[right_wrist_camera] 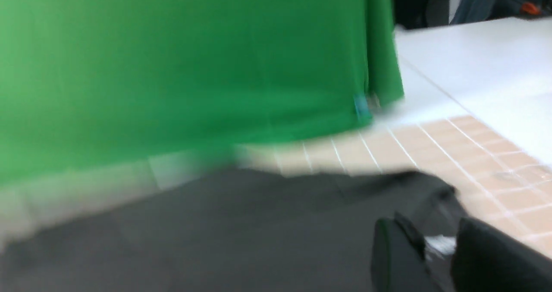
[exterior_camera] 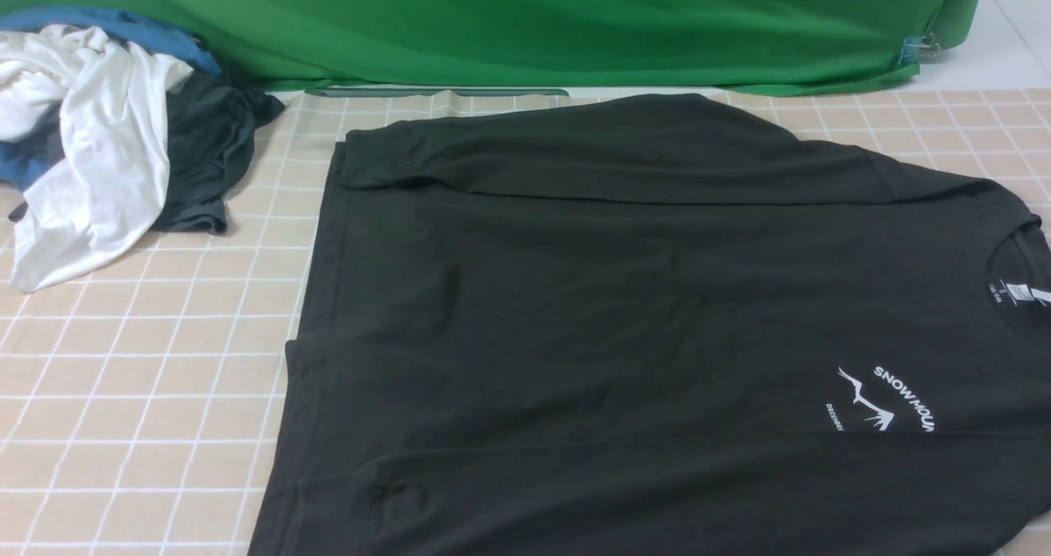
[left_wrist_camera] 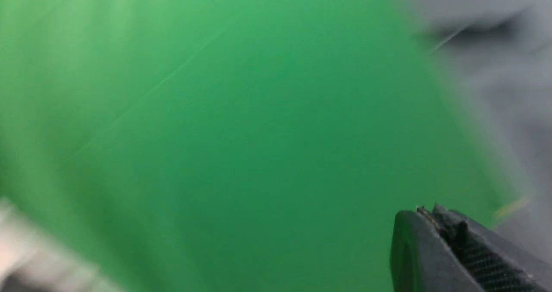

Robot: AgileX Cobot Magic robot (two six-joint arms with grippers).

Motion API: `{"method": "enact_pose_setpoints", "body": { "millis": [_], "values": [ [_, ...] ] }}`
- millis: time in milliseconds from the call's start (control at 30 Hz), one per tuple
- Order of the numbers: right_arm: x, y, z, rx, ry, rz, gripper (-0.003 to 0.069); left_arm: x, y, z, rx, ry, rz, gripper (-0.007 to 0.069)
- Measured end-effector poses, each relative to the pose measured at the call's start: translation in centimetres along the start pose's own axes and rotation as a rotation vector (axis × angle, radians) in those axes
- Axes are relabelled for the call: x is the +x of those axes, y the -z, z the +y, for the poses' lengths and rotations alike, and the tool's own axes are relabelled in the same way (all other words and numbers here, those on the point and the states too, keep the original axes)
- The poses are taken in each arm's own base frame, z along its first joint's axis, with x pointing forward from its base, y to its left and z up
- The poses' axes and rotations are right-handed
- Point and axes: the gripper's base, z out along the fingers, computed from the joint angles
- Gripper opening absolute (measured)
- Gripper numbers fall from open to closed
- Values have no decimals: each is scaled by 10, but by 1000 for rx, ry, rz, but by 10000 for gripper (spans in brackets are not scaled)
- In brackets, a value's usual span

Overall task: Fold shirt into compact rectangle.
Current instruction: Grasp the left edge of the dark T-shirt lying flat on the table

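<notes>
While my left gripper (left_wrist_camera: 429, 210) is clenched on nothing, its jaws pressed together in front of the green backdrop (left_wrist_camera: 215, 132), neither of my arms shows in the front view. At the far left corner of the surface (exterior_camera: 148, 375) sits a heap (exterior_camera: 107, 137) of white, blue and dark clothes.

Right of the heap and apart from it, the shirt (exterior_camera: 640, 310) begins. It runs on to the right edge and down to the near edge, covering most of the surface. It is black and long-sleeved, lying flat and front up, hem toward the left and collar toward the right. Its far side is folded in over the body, which leaves a straight line along the far edge. A faint straight crease runs along the near side. The cloth between is smooth apart from shallow wrinkles.

Toward the near right corner is the logo (exterior_camera: 866, 400), a white mountain outline with "SNOW MOUN" curved above it, the rest cut off. A small word beside it is too small to read. Inside the collar, at the right edge, is a white label (exterior_camera: 1016, 291) whose print I cannot read.

My right gripper (right_wrist_camera: 433, 229) is released, its jaws apart near the shirt's edge where the bare checks begin. That view is blurred.
</notes>
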Motion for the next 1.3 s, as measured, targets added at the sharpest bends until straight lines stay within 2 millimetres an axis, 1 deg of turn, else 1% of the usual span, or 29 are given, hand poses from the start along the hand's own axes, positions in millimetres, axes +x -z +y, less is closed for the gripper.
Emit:
{"method": "enact_pose_setpoints", "body": {
  "millis": [33,67,100,133,167,200,233,267,300,333,400,500,567,633,700,733,767,800,867,967,1000,1067,1133,1233,1267,1300],
  "values": [
    [-1,0,0,1,-52,-14,239,0,-3,-1,-44,-22,47,14],
    [-5,0,-1,2,-169,-53,239,4,-19,1,-176,-81,195,14],
    [-7,0,-1,1,-234,-74,239,9,-33,5,-275,-126,320,14],
    [-7,0,-1,0,-277,-82,239,14,-41,10,-352,-159,431,14],
    [-8,0,-1,-1,-301,-89,239,17,-47,12,-394,-179,499,14],
    [-9,0,-1,-3,-338,-101,239,26,-62,20,-479,-204,645,14],
    [-10,1,-1,-4,-355,-111,239,32,-72,26,-524,-218,737,14],
    [-10,1,-1,-4,-357,-111,239,34,-74,27,-532,-220,753,14],
    [-11,1,-2,-5,-372,-118,239,48,-89,41,-591,-241,898,14],
    [-11,1,-2,-5,-373,-125,239,55,-97,50,-619,-248,962,14],
    [-13,1,-2,-7,-381,-143,239,67,-108,63,-659,-258,1064,14],
    [-13,1,-1,-13,-421,-138,231,87,-119,77,-694,-277,1195,11],
    [-18,1,6,-42,-437,-72,204,101,-122,78,-691,-308,1260,11],
    [-34,4,19,-100,-399,-18,153,119,-123,76,-679,-345,1310,11],
    [-59,5,35,-167,-270,33,82,137,-121,74,-695,-369,1344,11],
    [-70,4,43,-194,-212,71,58,146,-119,75,-709,-392,1370,11],
    [-81,1,51,-224,-150,119,43,153,-118,76,-738,-403,1379,11],
    [-86,-2,55,-245,-107,152,38,159,-118,78,-760,-422,1393,11],
    [-98,-13,70,-295,-17,287,36,171,-118,82,-788,-472,1414,13],
    [-99,-32,83,-342,78,485,37,182,-121,86,-792,-512,1427,17],
    [-96,-39,87,-356,107,553,37,185,-123,89,-792,-521,1424,31],
    [-88,-48,89,-367,132,632,37,188,-126,93,-786,-551,1420,69],
    [-82,-53,90,-376,152,686,37,191,-129,96,-772,-584,1409,123],
    [-78,-56,91,-387,169,721,37,194,-136,99,-737,-621,1373,246],
    [-78,-56,91,-388,173,722,37,196,-138,100,-725,-621,1362,298],
    [-78,-56,91,-390,176,722,37,197,-139,101,-716,-622,1356,331]
  ]
}}
